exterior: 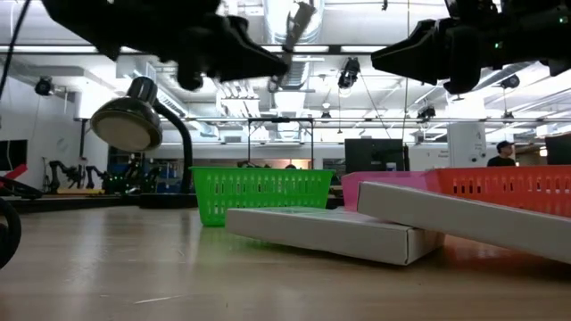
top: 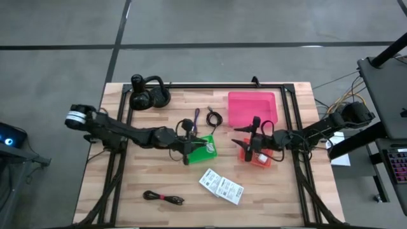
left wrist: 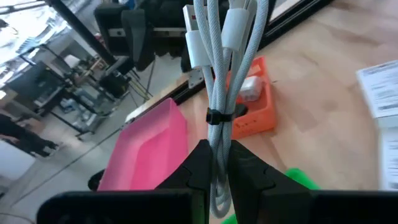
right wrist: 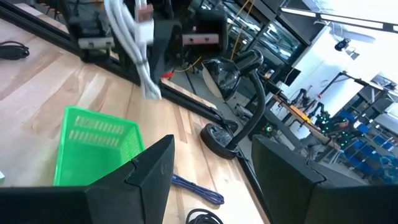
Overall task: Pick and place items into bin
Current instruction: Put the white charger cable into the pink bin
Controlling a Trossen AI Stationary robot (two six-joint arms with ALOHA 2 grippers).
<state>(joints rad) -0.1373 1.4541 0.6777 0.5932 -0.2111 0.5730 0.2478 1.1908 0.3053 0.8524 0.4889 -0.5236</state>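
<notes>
The left gripper [left wrist: 214, 177] pinches a bundled grey cable [left wrist: 219, 74] above the green bin's [top: 205, 147] edge. The right gripper [top: 247, 141], jaws half open and empty, hangs over the orange bin [top: 257, 156]. The left wrist view shows the grip.

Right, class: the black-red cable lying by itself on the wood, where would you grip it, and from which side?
Grip the black-red cable across its middle, coming straight down from above. It lies flat as a long, narrow bundle with nothing close around it, so jaws can straddle its short width; gripped at one end, the rest would likely dangle.
</notes>
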